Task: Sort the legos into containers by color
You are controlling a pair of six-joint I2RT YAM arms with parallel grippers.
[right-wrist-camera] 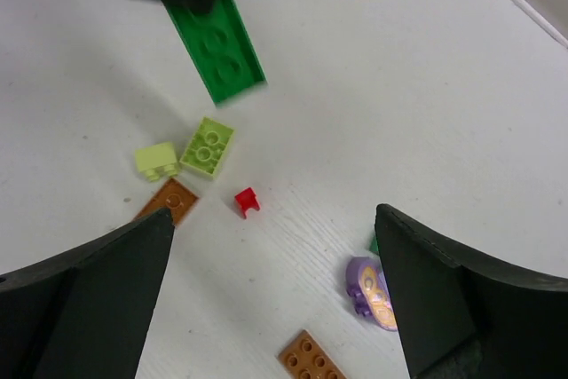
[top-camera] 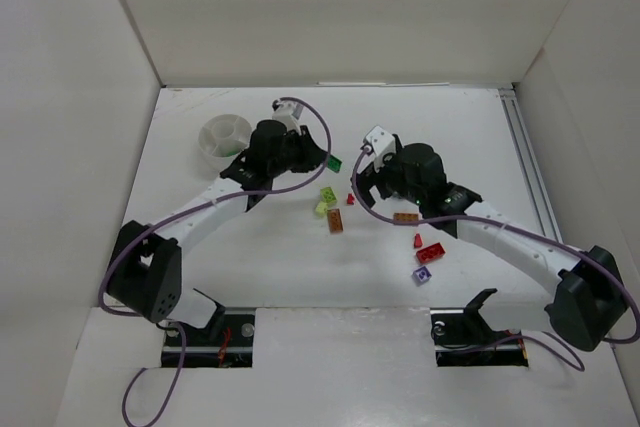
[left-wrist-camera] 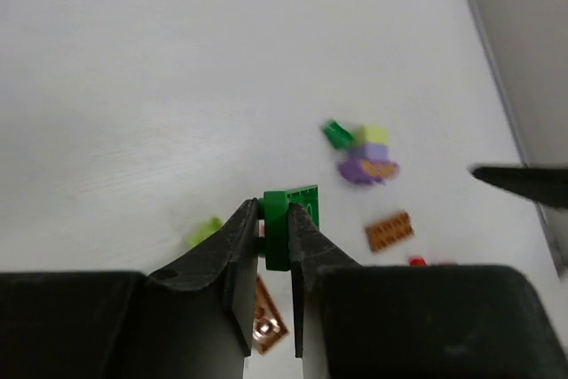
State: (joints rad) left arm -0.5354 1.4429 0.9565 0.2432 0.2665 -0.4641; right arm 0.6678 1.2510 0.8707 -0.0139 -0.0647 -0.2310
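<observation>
Green plastic, a flat studded brick [right-wrist-camera: 217,46] is clamped at one end between the fingers of the left gripper [left-wrist-camera: 273,212]. In the left wrist view it shows as a narrow strip between the fingertips and juts past them toward the top of the frame. In the right wrist view it sits at the upper left, its long axis slanting from upper left to lower right and its hollow underside facing the camera. In the top view it lies near the centre, right of the round white plastic dish with inner dividers [top-camera: 212,153], which stands at the upper left of the white table [top-camera: 280,267]. The right gripper [right-wrist-camera: 273,219] hangs with its jaws spread wide open over loose pieces: a lime-yellow square brick [right-wrist-camera: 208,146], a smaller lime-yellow brick [right-wrist-camera: 157,161] just beside it, a tiny red piece [right-wrist-camera: 246,201], an orange-brown plate [right-wrist-camera: 169,200], a second orange-brown plate [right-wrist-camera: 311,359] at the bottom edge, and a pale purple piece [right-wrist-camera: 371,288] at the lower right.
</observation>
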